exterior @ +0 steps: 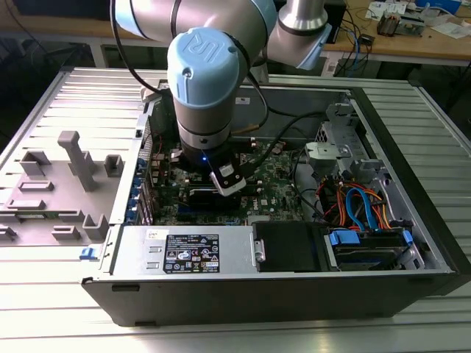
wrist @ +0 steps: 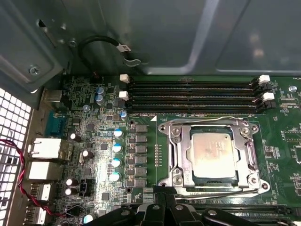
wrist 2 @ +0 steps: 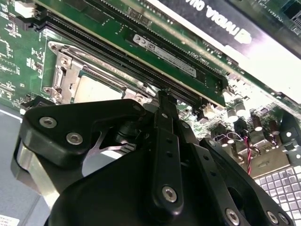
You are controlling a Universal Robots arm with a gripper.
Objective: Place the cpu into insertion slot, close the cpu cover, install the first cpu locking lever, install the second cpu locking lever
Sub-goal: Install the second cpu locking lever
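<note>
Black jaws (wrist 2: 162,101), state unclear, hover beside one cpu (wrist: 212,154) under one cpu cover (wrist: 244,155).

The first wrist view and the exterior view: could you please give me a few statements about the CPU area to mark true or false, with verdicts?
1. The cpu lies in the insertion slot. True.
2. The cpu cover stands upright, away from the chip. False: it lies flat around it.
3. The computer case is open, with the arm reaching in. True.
4. The gripper holds the chip. False: the chip sits in the socket.
</note>
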